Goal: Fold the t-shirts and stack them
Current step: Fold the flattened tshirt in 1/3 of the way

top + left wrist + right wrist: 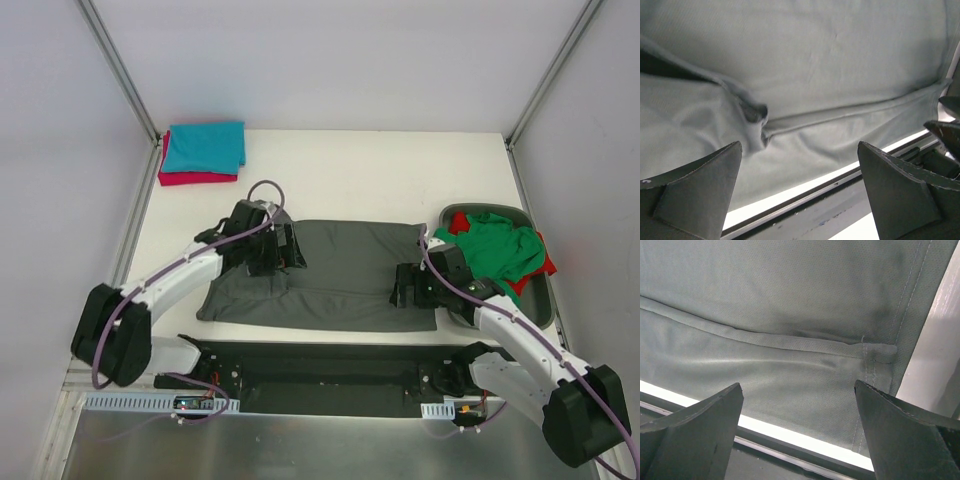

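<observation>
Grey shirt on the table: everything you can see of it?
The grey shirt is dark knit fabric, spread as a wide strip, one layer lapped lengthwise over another, with stitched hems. A wrinkle bunches near its left end. It lies flat on the white table. The left gripper and right gripper hang over its two ends, jaws open; contact unclear.

Bright, even light, soft shadows; near fingers point(695, 190) slightly blurred in wrist views.

The white table point(350, 165) carries a grey t-shirt point(340, 275) spread flat at centre, a folded stack point(203, 152) at 11 o'clock, and a grey bin point(538, 300) at 3 o'clock.
</observation>
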Tool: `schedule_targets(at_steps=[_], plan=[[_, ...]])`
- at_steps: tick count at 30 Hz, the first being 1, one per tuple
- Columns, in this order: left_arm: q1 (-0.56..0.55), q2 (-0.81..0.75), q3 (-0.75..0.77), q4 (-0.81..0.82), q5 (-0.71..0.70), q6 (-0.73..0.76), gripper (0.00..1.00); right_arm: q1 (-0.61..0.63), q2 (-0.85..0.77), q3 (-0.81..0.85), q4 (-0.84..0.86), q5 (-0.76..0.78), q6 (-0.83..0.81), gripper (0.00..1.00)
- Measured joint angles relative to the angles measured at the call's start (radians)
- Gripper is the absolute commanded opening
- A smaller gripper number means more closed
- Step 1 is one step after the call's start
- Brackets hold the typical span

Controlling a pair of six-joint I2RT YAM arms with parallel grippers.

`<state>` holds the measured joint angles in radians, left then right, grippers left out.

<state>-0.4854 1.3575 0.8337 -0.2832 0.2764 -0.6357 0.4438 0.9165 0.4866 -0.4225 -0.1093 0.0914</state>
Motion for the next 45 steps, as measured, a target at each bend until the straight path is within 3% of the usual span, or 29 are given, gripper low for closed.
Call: schedule_targets(at_steps=[7, 20, 33, 38, 45], plan=[[0.000, -0.157, -0.137, 0.000, -0.026, -0.005, 0.99, 0.000, -0.013, -0.029, 0.014, 0.000, 0.000, 0.96], [-0.025, 0.113, -0.085, 0.131, 0.041, -0.038, 0.99, 0.000, -0.019, -0.055, 0.052, 0.007, 0.014, 0.96], [-0.065, 0.195, -0.019, 0.166, 0.054, -0.048, 0.99, 0.000, -0.001, -0.057, 0.053, 0.020, 0.021, 0.96], [-0.065, 0.136, -0.024, 0.110, -0.014, -0.047, 0.99, -0.001, -0.001, -0.059, 0.056, 0.020, 0.021, 0.96], [-0.065, -0.093, -0.060, -0.053, -0.242, -0.055, 0.99, -0.002, -0.011, -0.059, 0.057, 0.019, 0.023, 0.96]])
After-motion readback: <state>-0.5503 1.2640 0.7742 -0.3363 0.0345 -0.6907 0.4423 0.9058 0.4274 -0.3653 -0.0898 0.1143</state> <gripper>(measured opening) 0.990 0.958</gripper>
